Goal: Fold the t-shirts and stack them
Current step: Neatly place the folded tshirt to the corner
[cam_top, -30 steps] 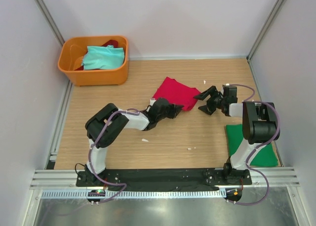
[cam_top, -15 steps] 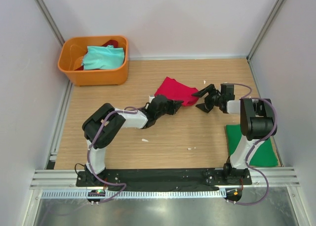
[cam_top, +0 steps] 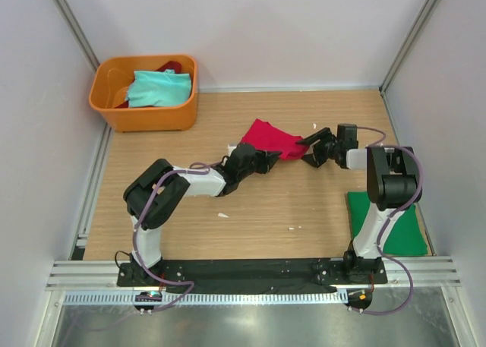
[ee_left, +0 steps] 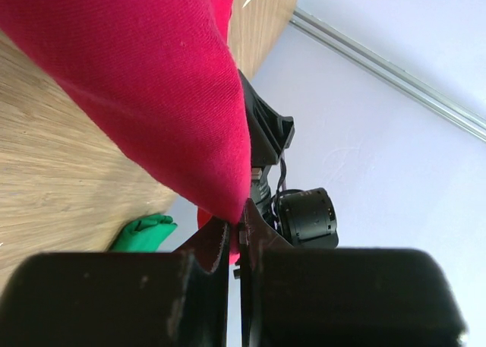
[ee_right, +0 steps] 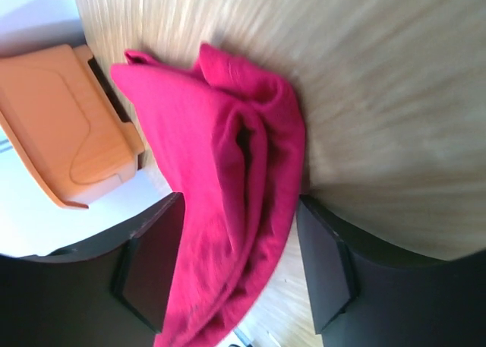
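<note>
The bright red t-shirt (cam_top: 270,137) lies bunched in the middle of the table, its near edge lifted. My left gripper (cam_top: 263,159) is shut on that near-left edge; the left wrist view shows the red cloth (ee_left: 152,81) pinched between the jaws (ee_left: 236,237). My right gripper (cam_top: 310,149) is at the shirt's right edge, open. In the right wrist view a thick red fold (ee_right: 228,180) passes between its fingers (ee_right: 239,275), with a gap on the right side. The dark green t-shirt (cam_top: 392,229) lies flat at the near right. The pale teal t-shirt (cam_top: 158,87) sits in the tub.
The orange plastic tub (cam_top: 144,113) stands at the back left, with a dark red cloth (cam_top: 171,64) behind the teal one. Small white scraps (cam_top: 222,215) lie on the wood. Grey walls and metal rails enclose the table.
My right gripper has moved slightly forward at the red shirt's right edge and its jaws have narrowed. The left gripper has risen a little.
</note>
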Tool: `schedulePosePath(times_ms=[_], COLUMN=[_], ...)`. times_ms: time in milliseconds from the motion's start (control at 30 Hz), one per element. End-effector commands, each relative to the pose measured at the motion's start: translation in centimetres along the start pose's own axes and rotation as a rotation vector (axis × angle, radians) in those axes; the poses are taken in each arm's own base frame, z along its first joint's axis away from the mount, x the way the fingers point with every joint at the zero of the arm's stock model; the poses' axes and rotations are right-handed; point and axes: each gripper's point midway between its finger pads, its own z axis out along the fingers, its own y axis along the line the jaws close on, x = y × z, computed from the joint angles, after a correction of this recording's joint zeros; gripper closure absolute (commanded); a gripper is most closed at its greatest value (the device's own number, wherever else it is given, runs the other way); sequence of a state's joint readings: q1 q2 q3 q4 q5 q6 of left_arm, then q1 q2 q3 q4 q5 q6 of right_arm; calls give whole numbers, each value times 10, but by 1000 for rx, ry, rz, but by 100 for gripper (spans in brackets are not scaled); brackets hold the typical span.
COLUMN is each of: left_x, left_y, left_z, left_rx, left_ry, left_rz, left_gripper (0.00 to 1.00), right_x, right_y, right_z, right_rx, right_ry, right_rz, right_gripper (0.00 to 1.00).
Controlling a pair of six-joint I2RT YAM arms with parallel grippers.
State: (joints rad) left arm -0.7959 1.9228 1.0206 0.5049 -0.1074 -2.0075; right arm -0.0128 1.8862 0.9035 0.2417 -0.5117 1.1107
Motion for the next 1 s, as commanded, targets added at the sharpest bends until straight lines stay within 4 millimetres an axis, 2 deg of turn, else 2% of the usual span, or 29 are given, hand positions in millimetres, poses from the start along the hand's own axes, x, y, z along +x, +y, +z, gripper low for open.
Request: schedulePosePath(times_ms=[0, 133, 167, 233, 267, 300, 367, 400, 467, 500, 533, 600, 633, 667, 700, 767, 800, 833, 867, 900, 933, 967], left_x=[16, 15, 14, 13, 12, 14, 15, 16, 15, 15, 13, 17, 20, 17, 23, 16, 19, 18, 9, 6, 9, 6], left_y=[-54, -52, -50, -49, -47, -45, -41, -34, -23, -20, -11, -4, 9, 23, 15, 34, 24, 23, 39, 38, 26, 36], left_z=[-15, -17, -18, -19, -19, -20, -24, -26, -36, -40, -46, -63, -71, -78, -94, -114, -131, -142, -154, -163, -175, -185], left_rx=[113, 108, 105, 103, 98, 89, 68, 37, -20, -27, -52, -89, -132, -177, -163, -220, -193, -197, -274, -276, -244, -294], left_ry=[58, 54, 54, 51, 50, 57, 65, 68, 64, 67, 73, 100, 131, 139, 160, 149, 164, 165, 141, 148, 158, 172], left_rz=[-176, -175, -175, -170, -168, -167, -155, -140, -97, -76, -49, 28, 56, 118, 145, 217, 302, 363, 418, 516, 563, 602], left_gripper=[100, 100, 100, 100, 100, 98, 86, 77, 69, 66, 64, 63, 64, 64, 64, 65, 66, 67, 67, 68, 68, 68], right_x=[-13, -20, -21, -23, -24, -25, -25, -28, -30, -36, -35, -40, -30, -30, -31, -29, -29, -27, -25, -25, -23, -22], right_y=[-19, -21, -20, -23, -24, -22, -21, -17, -14, -3, -8, 5, 2, 7, 15, 16, 23, 22, 22, 25, 19, 17], right_z=[15, 26, 28, 32, 32, 33, 31, 29, 22, 19, 14, 2, 0, -5, -13, -25, -35, -40, -44, -52, -57, -63], right_rx=[72, 64, 61, 68, 74, 70, 79, 80, 106, 113, 164, 173, 219, 224, 223, 268, 268, 282, 290, 296, 325, 341], right_ry=[-60, -67, -67, -68, -70, -65, -60, -69, -74, -85, -77, -93, -84, -88, -101, -116, -134, -137, -145, -164, -160, -168], right_rz=[25, 17, 15, -5, -17, -30, -65, -89, -181, -228, -247, -337, -371, -393, -426, -451, -479, -486, -498, -509, -503, -505], right_gripper=[34, 42, 49, 55, 68, 76, 89, 90, 98, 98, 98, 98, 98, 98, 98, 98, 98, 98, 98, 98, 98, 98])
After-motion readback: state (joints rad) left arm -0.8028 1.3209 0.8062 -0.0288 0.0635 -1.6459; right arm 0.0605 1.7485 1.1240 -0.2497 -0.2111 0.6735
